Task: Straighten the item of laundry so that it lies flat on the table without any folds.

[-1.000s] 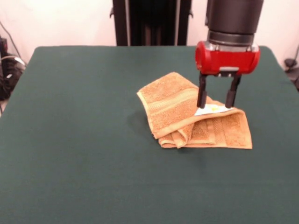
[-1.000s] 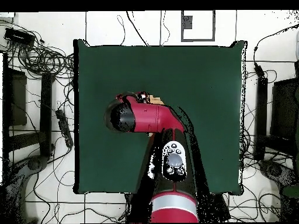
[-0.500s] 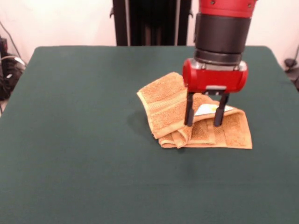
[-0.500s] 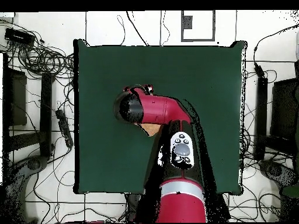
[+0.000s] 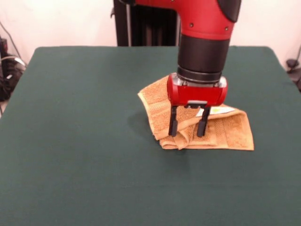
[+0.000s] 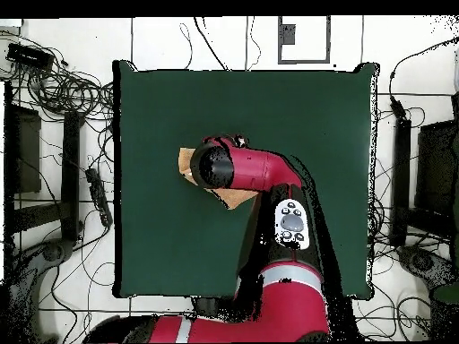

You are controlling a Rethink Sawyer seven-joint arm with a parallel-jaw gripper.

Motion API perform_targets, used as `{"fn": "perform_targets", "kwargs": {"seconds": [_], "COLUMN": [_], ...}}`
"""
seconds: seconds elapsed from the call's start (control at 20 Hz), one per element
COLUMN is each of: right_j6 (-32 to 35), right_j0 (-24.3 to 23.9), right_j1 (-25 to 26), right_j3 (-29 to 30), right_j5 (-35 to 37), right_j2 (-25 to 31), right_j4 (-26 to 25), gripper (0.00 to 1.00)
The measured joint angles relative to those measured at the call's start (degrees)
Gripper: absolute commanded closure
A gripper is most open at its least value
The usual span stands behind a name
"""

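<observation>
1 white tag (image 5: pixel 220 110) on folded towel (image 5: pixel 230 134), writing unreadable.

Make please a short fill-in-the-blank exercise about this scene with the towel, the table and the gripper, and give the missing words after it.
1. The towel is not flat: it lies ____ in a bunch on the table.
2. The gripper stands over the towel with its fingers ____.
3. The top of the table is dark ____.
4. A small ____ tag shows on the towel, beside the gripper.

Missing words: folded; open; green; white
</observation>
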Motion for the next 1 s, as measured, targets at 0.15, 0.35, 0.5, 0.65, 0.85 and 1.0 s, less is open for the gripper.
{"fn": "perform_targets", "kwargs": {"seconds": [0.15,0.35,0.5,0.65,0.85,1.0], "right_j6": [0.0,0.0,0.0,0.0,0.0,0.0], "right_j0": [-0.11,-0.34,-0.39,-0.39,-0.39,-0.38], "right_j1": [0.42,1.05,1.64,1.9,2.02,2.15], "right_j3": [0.15,0.22,0.42,0.89,1.87,2.83], "right_j5": [0.0,0.0,-0.01,0.0,-0.01,-0.02], "right_j2": [0.02,0.03,0.03,0.03,0.03,0.03], "right_j4": [0.01,0.01,0.01,0.01,0.02,0.04], "gripper": [0.0,0.0,0.0,0.0,0.0,0.0]}}
